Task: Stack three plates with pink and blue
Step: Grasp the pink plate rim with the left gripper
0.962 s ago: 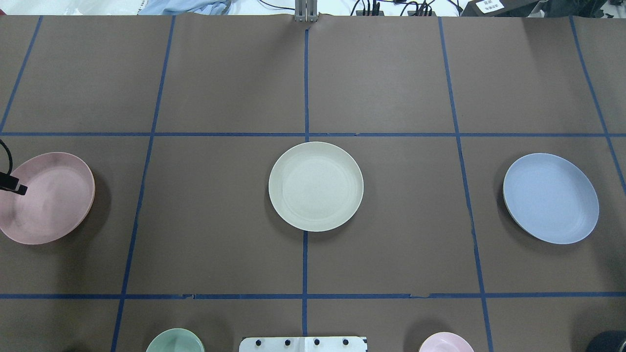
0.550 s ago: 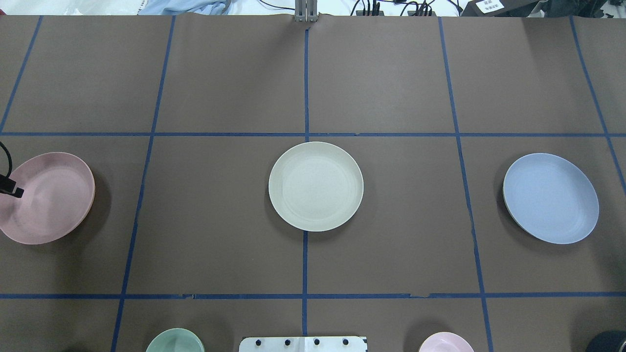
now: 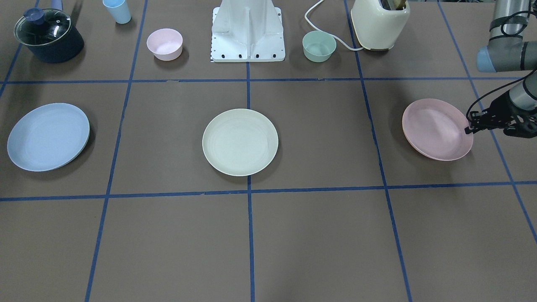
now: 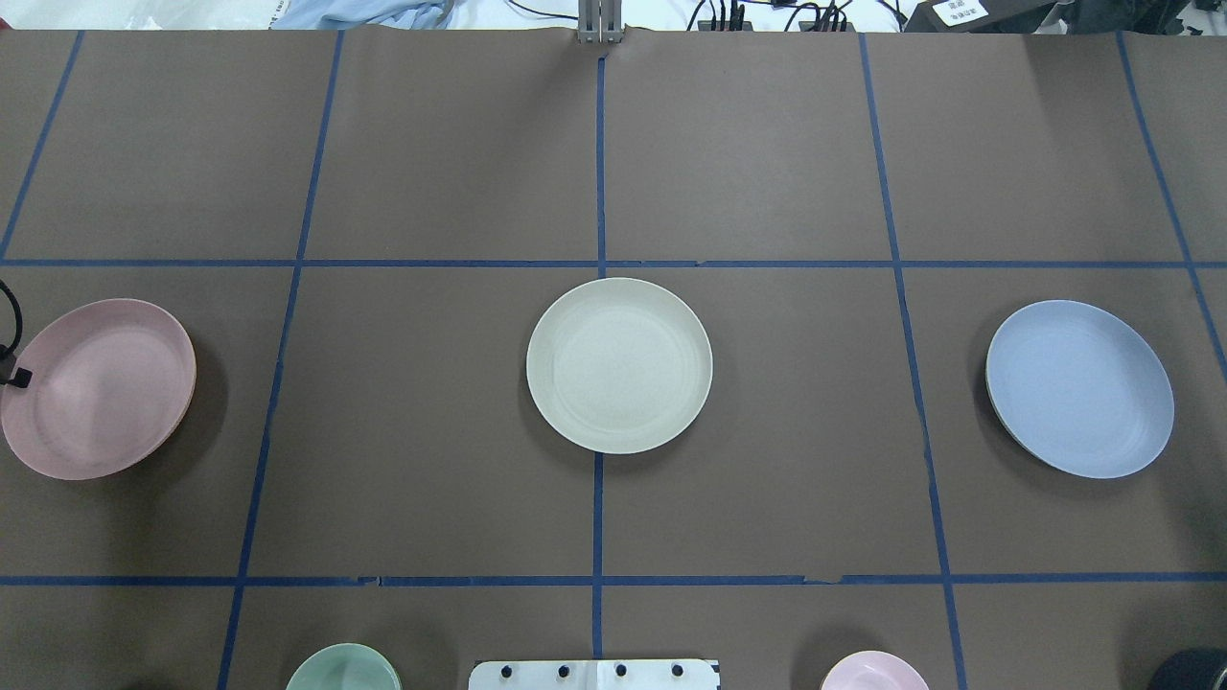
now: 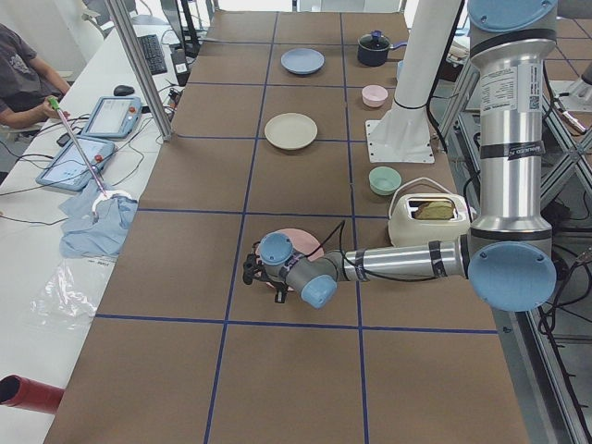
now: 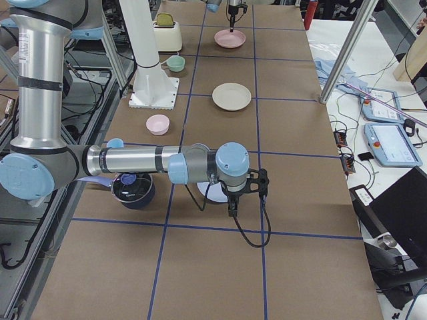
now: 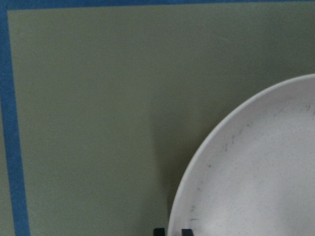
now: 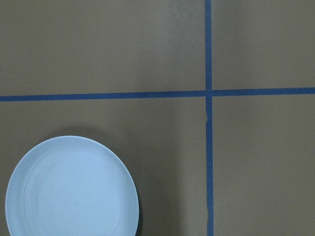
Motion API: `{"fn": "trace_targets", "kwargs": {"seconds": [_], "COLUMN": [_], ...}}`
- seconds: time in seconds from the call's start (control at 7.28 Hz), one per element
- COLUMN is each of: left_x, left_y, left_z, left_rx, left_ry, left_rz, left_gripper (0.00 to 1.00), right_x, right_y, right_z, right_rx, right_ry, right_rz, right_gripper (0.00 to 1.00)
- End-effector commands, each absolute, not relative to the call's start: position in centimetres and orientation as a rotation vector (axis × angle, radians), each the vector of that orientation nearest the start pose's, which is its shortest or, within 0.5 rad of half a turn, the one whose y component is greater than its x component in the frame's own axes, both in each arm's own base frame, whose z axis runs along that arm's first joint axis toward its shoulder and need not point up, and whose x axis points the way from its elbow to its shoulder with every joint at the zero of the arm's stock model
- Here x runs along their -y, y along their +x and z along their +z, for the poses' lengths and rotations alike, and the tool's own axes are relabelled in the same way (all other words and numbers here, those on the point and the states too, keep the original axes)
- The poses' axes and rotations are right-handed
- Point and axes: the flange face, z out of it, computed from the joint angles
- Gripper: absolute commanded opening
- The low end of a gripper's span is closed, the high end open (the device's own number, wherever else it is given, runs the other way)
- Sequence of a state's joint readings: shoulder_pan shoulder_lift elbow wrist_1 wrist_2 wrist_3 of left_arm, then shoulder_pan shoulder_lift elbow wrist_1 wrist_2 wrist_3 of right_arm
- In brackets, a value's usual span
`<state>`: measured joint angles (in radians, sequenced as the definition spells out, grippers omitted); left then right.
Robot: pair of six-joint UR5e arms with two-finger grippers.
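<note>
Right, my left hand (image 3: 467, 130) is pinched on the rim of the pink plate (image 3: 436, 129), at the edge farthest from the cream-green plate (image 3: 240, 141). My left wrist view shows one fingertip (image 7: 158, 231) outside the lip and the other inside, close together with the rim between them. I grip there because a shallow plate lying on the bench (image 3: 319, 235) offers little else to take hold of. Holding the far edge should also let me bring it toward the cream-green plate without my arm passing over that plate. The pink plate throws a broad shadow on the side nearer the cream-green plate, so I judge it tipped or just off the bench, though I cannot be sure. It is well apart from the cream-green plate, on my left of it. The blue plate (image 3: 48, 136) lies flat, equally well apart on my right of it. My right hand (image 6: 233, 210) hangs above the bench beside the blue plate; its fingers are wide apart. Nothing is stacked yet, and the cream-green plate looks to me the natural base.
</note>
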<state>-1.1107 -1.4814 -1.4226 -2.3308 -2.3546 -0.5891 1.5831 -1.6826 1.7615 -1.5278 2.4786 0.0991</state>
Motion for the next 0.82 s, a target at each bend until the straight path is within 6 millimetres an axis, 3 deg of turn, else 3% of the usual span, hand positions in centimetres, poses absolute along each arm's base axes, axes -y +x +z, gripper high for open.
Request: {"fn": "trace_targets", "kwargs": {"seconds": [0.0,0.27,0.41,0.55,0.69], "left_x": [43.8,43.4,43.2,44.4,46.4], "left_y": [14.5,14.2,12.3,10.6,11.1], "left_z": [69.2,65.1,64.1,62.9,59.7], "left_rx": [-0.896,-0.994,-1.065,-1.092,-1.092], "left_ry": [0.051,0.055,0.034,0.021,0.007], "left_rz": [0.075,0.112,0.094,0.046,0.036], "left_gripper": [0.0,0.0,0.0,0.0,0.0], "right_x": [44.9,45.2,45.5,46.2,46.5], "right_y": [6.0,6.1,5.5,4.4,3.0], "right_z": [60.3,60.1,60.0,59.6,59.7], "right_rx": [0.911,0.908,0.902,0.899,0.865], "right_ry": [0.074,0.08,0.08,0.083,0.1], "right_rz": [0.048,0.044,0.024,-0.007,-0.045], "right_gripper": [1.0,1.0,1.0,1.0,1.0]}}
